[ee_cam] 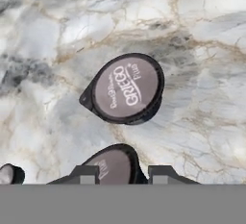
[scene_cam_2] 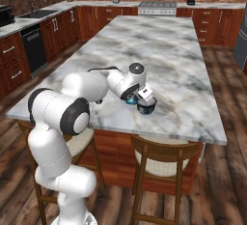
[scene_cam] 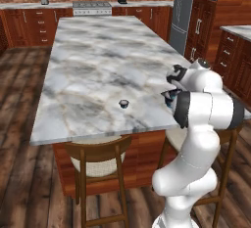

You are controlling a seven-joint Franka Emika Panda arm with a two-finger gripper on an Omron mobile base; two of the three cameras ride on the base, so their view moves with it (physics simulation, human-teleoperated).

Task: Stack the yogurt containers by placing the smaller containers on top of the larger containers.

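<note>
A cup is seen between the gripper tips; whether it is clamped cannot be told. It is judged light, stiff and slick, best taken by its sides.

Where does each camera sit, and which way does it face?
Left base view: behind the arm's left, looking forward-down over the marble island; arm at lower right, claw near the counter edge.
Right base view: behind the arm's right, facing the same island; arm at lower left, claw by a dark cup.
Hand view: on the hand, looking along the claw at a lidded cup on marble; fingertips at bottom.
Shared: both base views show island, arm, stove.
</note>
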